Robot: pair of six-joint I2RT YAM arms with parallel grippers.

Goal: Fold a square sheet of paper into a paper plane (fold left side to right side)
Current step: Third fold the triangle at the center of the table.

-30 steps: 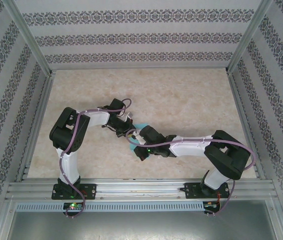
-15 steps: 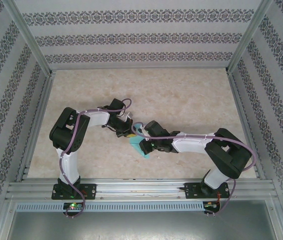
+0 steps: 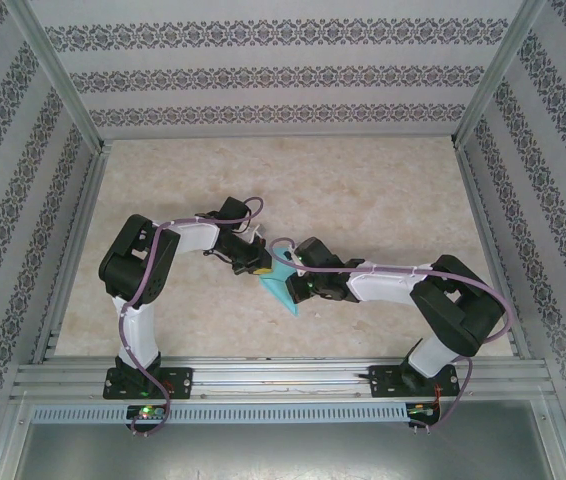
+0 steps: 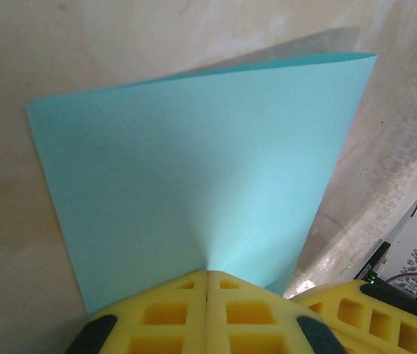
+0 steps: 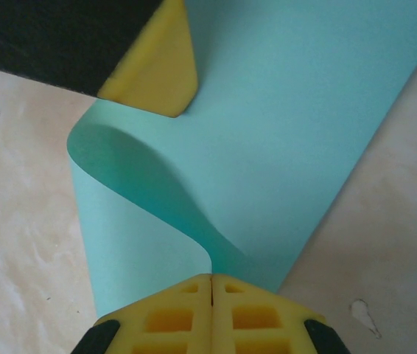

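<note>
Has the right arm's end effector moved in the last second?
Yes. In the top view the right end effector has shifted away from the front rail and rightwards, uncovering more turquoise paper.

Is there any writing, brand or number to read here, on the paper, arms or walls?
None legible.
The paper is blank; the wall bands are ornament, not letters; the left arm and right arm show no label large enough to read.

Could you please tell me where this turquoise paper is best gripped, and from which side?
I'd pinch a lifted edge, coming in edge-on along the sheet's plane. The paper is thin and curled up off the table, so only its edges offer purchase; the left gripper and right gripper pinch it so.
</note>
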